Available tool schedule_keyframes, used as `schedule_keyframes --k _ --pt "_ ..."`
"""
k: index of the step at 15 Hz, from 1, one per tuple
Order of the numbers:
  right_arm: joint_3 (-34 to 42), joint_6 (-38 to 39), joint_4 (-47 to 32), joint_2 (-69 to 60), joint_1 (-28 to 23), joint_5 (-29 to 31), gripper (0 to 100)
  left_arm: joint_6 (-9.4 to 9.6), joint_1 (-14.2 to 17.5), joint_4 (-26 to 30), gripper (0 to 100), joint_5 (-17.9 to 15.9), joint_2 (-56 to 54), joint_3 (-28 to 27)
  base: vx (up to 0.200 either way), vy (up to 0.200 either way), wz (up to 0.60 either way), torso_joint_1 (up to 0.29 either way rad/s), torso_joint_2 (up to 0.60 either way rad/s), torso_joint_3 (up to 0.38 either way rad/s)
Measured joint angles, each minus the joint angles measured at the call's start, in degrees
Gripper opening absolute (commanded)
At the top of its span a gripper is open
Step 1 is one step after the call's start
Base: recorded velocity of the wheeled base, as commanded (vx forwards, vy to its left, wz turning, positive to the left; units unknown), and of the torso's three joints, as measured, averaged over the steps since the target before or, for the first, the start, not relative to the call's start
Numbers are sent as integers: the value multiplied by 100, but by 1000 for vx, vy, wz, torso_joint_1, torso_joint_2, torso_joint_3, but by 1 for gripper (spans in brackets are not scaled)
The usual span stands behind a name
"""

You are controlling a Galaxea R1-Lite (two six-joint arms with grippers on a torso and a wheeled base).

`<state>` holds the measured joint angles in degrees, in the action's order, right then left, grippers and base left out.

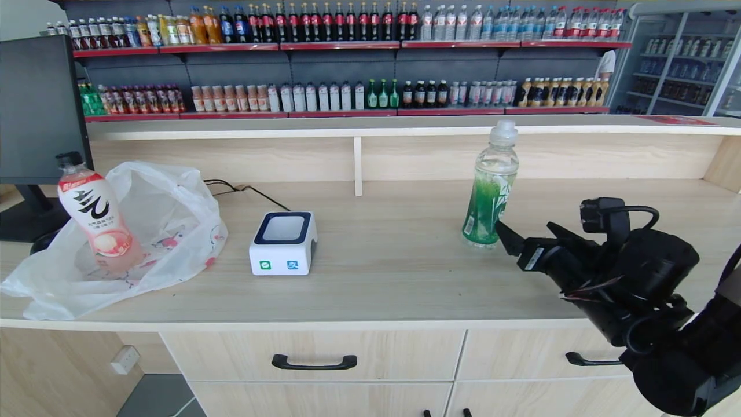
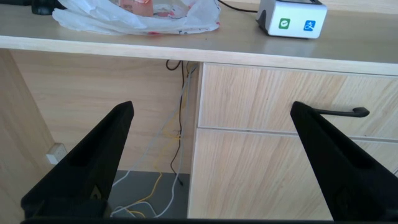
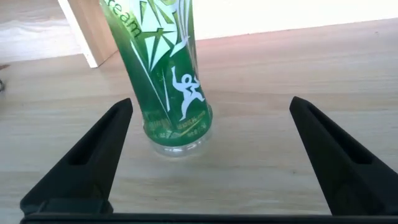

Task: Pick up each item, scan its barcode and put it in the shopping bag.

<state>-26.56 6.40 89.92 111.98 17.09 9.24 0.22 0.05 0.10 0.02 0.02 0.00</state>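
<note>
Hovering just beside the green bottle [image 1: 491,185], the right end effector [image 1: 528,230] gapes wide; the bottle stands upright on the worktop [image 1: 382,266], off-centre in that gap; one side could strike first and topple it before both close

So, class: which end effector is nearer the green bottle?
Right. The right end effector is open right beside the green bottle; the left end effector hangs low, below the counter edge by the drawers.
</note>
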Motion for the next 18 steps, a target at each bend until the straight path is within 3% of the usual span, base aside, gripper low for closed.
schedule_keyframes --k 6,10,15,18 --pt "630 -105 2 -959 1215 0 100 -1 5 -2 100 -2 0 0 0 0 0 0 0 0" --pt "492 -55 2 -1143 1742 -57 100 -4 0 0 100 -2 0 0 0 0 0 0 0 0" --pt "304 -336 -9 -1086 1342 -1153 100 -4 0 0 100 -2 0 0 0 0 0 0 0 0" --pt "-268 -293 -699 -992 961 -1065 100 -4 5 0 100 -2 0 0 0 0 0 0 0 0"
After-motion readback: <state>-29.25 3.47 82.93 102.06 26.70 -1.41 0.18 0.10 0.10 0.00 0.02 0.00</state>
